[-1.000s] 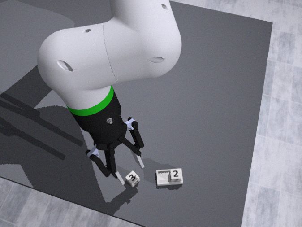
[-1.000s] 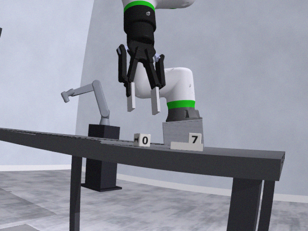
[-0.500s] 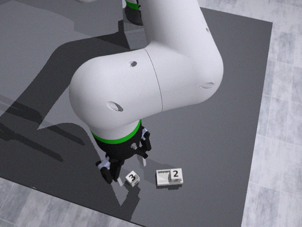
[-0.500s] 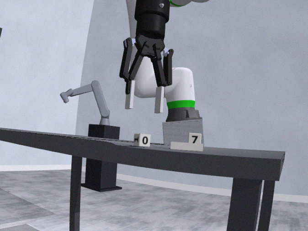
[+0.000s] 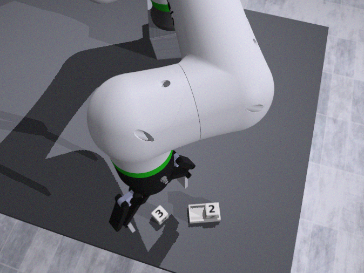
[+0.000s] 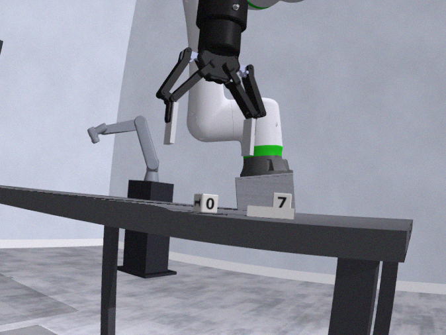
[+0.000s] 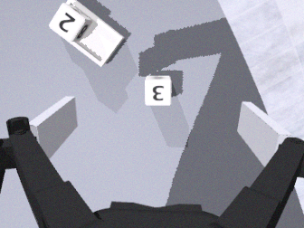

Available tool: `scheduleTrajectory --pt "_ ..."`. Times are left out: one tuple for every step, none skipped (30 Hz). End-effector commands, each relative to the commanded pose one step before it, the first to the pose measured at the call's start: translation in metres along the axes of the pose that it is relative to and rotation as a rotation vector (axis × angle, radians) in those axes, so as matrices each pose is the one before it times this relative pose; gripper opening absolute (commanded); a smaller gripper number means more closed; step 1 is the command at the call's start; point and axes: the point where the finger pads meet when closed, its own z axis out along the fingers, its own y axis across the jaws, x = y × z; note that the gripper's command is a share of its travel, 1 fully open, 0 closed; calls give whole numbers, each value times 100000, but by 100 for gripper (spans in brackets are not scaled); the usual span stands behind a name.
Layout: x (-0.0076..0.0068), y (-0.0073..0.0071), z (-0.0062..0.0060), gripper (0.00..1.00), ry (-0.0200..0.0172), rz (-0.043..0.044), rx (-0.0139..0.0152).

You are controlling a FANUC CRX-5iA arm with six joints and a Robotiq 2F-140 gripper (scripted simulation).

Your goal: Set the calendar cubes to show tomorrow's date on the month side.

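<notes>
Calendar cubes are seen below the gripper (image 5: pixel 157 205) (image 6: pixel 208 147) (image 7: pixel 156 118), which is held above the worktop (image 5: pixel 258 176) (image 6: pixel 180 220) (image 7: pixel 113 167) with its fingers spread wide and nothing gripped. In the wrist view, the loose cube (image 5: pixel 159 214) (image 6: pixel 207 203) (image 7: pixel 157 91) is framed between the two pale finger pads (image 6: pixel 248 138), well apart from both. It is set flat on the worktop, outside the tray (image 5: pixel 196 220) (image 6: pixel 263 212) (image 7: pixel 105 38) and near it, turned at an angle to it in the top view. A 3 is shown on its top and a 0 on a side face in the exterior view; another side is marked too, but seen too obliquely to be read surely.

The second cube (image 5: pixel 211 209) (image 6: pixel 282 200) (image 7: pixel 68 23) is seated in the right-hand part of the tray as seen from the top. A 2 is carried on its upper face, and an upright 7 is shown toward the exterior view.

Farther out, the white arm (image 5: pixel 147 111) (image 6: pixel 212 118) is mounted on a grey block (image 5: pixel 166 49) (image 6: pixel 259 189). Behind the worktop, a smaller grey arm (image 6: pixel 145 143) is supported by a black pedestal (image 6: pixel 147 248).
</notes>
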Motion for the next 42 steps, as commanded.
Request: scheduleTrajectory --pt "15 12 -22 100 30 19 -32" --pt "0 0 0 100 0 119 0" --pt "0 0 -1 100 0 311 0" --pt "0 0 0 100 0 0 0" --pt "0 0 0 100 0 0 0" --pt "0 0 -2 100 0 584 0" --pt "0 0 -3 100 0 927 0" --pt "0 0 -4 100 0 1330 0" --pt "-1 0 -6 100 0 1783 0" --pt "-1 0 -7 100 0 2279 0" --pt "-1 0 -9 100 0 2807 0" --pt "-1 0 -11 100 0 3359 0" --pt "-1 0 -13 100 0 3929 0" --pt "-2 0 -15 100 0 4507 0" --pt "-2 0 -15 100 0 4532 0" --pt "0 0 -2 100 0 557 0" --pt "-2 1 -15 100 0 4691 0" --pt "0 0 -3 100 0 974 0" --pt "-2 1 -16 100 0 4771 0" --pt "0 0 -5 100 0 1460 0" --pt "0 0 0 100 0 0 0" --pt "0 0 0 100 0 0 0" --pt "-2 1 -22 100 0 6781 -1" --pt "-2 1 -18 100 0 5482 0" --pt "-1 0 -6 100 0 1827 0" --pt "-1 1 -10 100 0 3051 0" --pt "-1 1 -9 100 0 2901 0" --pt "-1 0 -6 100 0 1859 0" --pt "-1 1 -13 100 0 4141 0" --pt "-1 1 -9 100 0 2912 0" --pt "0 0 -4 100 0 1229 0" --pt "-1 1 -15 100 0 4631 0" --pt "-1 1 -10 100 0 3001 0" --pt "0 0 -4 100 0 1085 0" --pt "-1 1 -15 100 0 4699 0" --pt "-1 1 -10 100 0 2966 0" --pt "0 0 -5 100 0 1448 0" --pt "0 0 0 100 0 0 0" --pt "0 0 0 100 0 0 0" --pt "-2 3 -31 100 0 9467 -1" --pt "-1 1 -9 100 0 2750 0" --pt "0 1 -8 100 0 2525 0"
